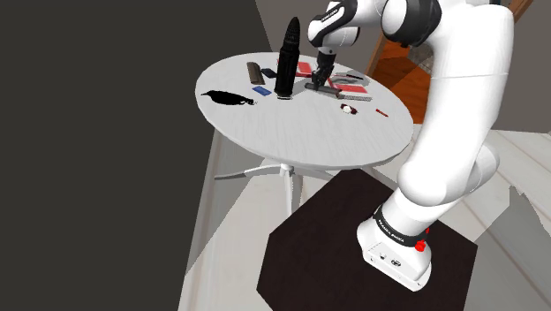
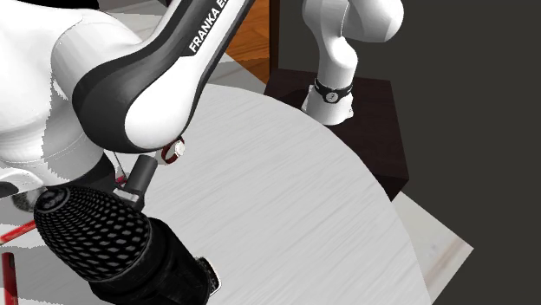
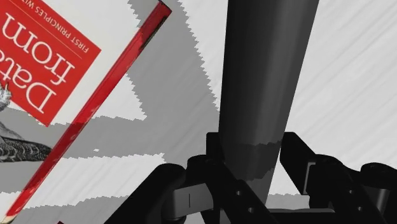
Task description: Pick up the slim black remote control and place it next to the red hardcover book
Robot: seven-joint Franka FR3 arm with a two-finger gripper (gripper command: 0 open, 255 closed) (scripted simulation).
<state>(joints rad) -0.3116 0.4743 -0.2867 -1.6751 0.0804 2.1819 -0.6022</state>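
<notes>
Clasping the slim black remote control (image 3: 267,95) between narrowly set fingers, the all-black two-finger gripper (image 3: 254,151) holds it just beside the red hardcover book with white lettering (image 3: 63,51) over the round white table (image 1: 300,132). I judge the pick done, with only setting down and release left. Whether the remote touches the tabletop is hard to tell, and the wrist view cuts off most of the book.

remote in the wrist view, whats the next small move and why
Probably open the fingers and let go: they clasp the black remote, which sits close beside the red book and low over the white table. Whether it rests on the table I cannot tell, so release gently.
</notes>
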